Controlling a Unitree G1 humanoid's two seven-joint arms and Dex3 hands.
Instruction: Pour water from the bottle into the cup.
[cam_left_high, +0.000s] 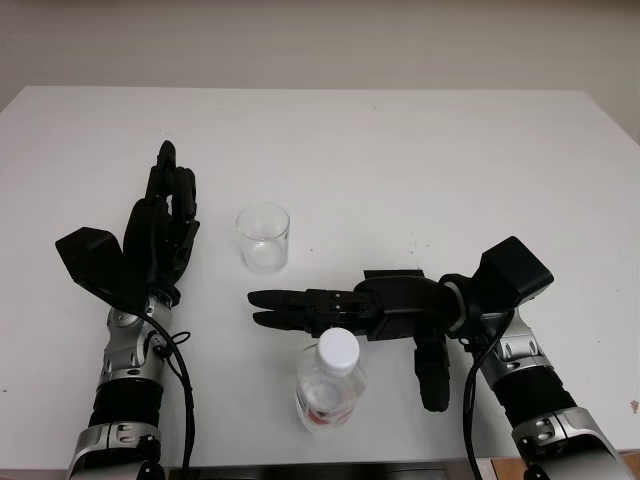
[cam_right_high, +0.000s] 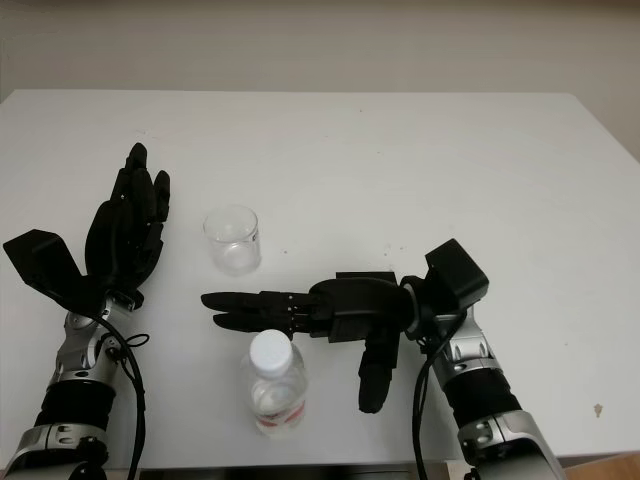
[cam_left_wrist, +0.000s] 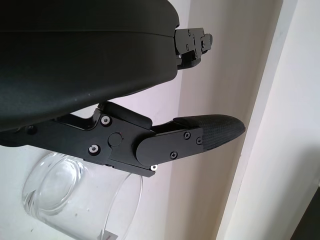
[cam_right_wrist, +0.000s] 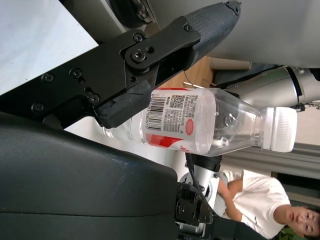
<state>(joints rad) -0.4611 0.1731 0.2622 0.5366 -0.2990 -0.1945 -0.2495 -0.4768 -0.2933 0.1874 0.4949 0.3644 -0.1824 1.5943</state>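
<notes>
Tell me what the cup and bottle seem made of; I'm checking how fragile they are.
Cup: clear and glossy with a thick base, glass or hard plastic; can't tell which. Bottle: thin clear plastic by its look, with a printed label and a white ridged plastic cap.

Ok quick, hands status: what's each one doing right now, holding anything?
Left hand: open, holding nothing, beside the cup.
Right hand: open, holding nothing, fingers reaching past the far side of the capped bottle.

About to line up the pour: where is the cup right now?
In the left eye view the cup stands upright near the table's middle, just right of the open left hand and beyond the right hand and the capped bottle.
</notes>
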